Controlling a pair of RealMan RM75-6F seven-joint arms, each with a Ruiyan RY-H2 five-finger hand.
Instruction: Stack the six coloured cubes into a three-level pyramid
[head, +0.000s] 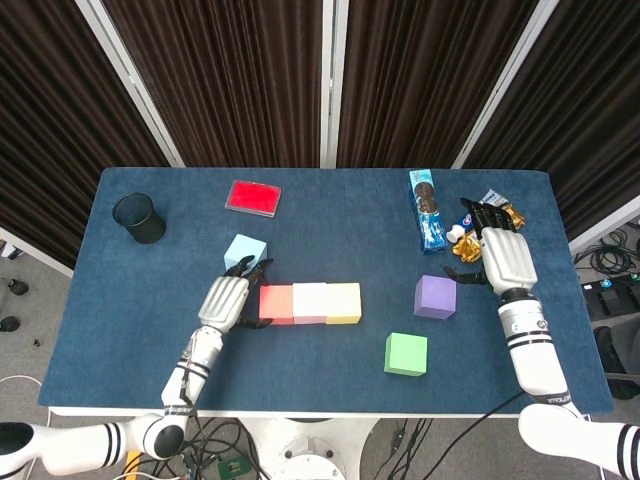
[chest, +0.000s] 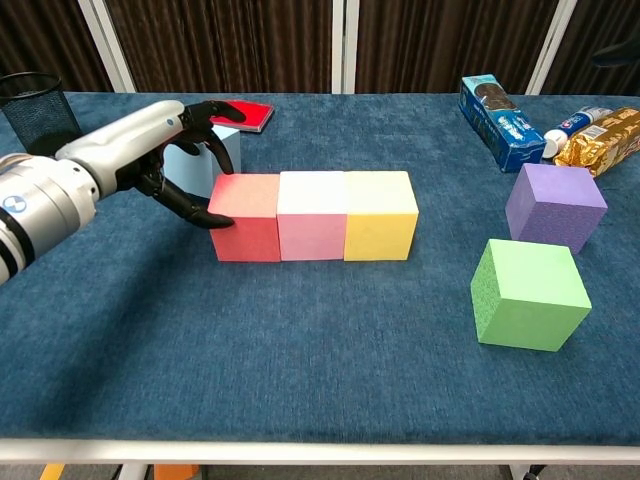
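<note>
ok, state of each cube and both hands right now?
Red cube: row's left end, left fingers touching.
Pink cube: row middle.
Yellow cube: row's right end.
Light blue cube: loose.
Purple cube: loose.
Green cube: loose.
Left hand: open.
Right hand: empty.

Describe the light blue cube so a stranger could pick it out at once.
On the dark blue cloth-covered table, find the row of three touching cubes near the middle: red cube, pink cube, yellow cube. Just behind the row's red end, beside the left hand, sits the light blue cube. It alone is pale blue and stands apart from the row.
</note>
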